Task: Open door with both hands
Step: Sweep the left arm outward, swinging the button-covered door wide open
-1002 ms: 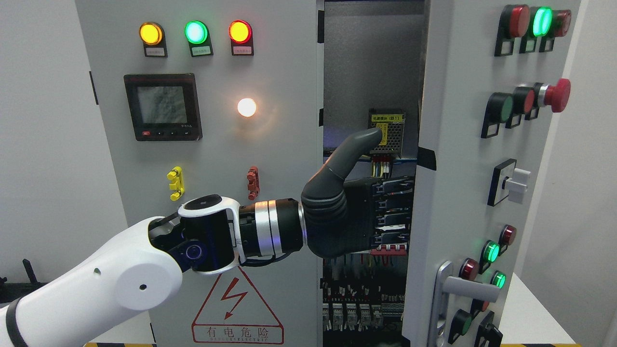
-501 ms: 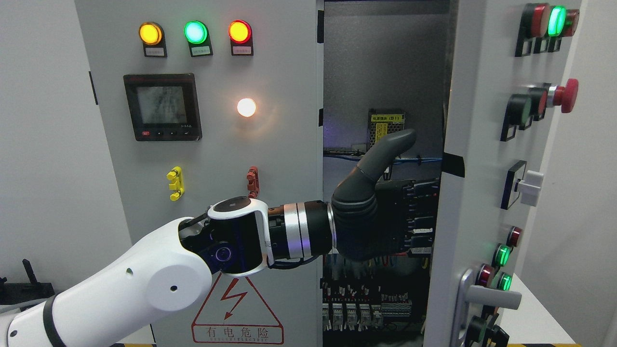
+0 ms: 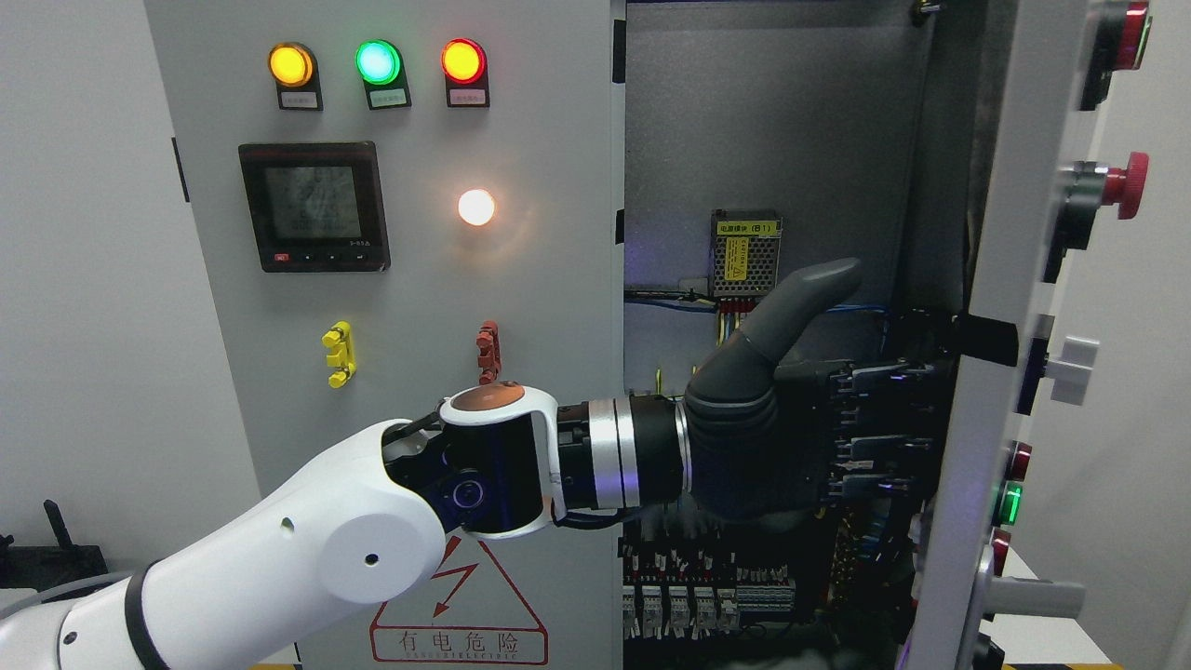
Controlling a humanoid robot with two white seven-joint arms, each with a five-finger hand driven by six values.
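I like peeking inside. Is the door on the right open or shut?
Open. The right door is swung wide, showing wires inside the cabinet, with the left robot hand against its inner side.

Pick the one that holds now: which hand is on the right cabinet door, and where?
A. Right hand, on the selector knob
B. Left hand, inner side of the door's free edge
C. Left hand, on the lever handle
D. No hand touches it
B: the left hand reaches across the opening, its fingers against the inner side of the right door at its edge, clear of the lever handle.

Lit amber lamp (image 3: 290,64), green lamp (image 3: 378,62) and red lamp (image 3: 463,60) top left; dark meter display (image 3: 314,207) below; red hazard triangle (image 3: 458,605) near bottom.
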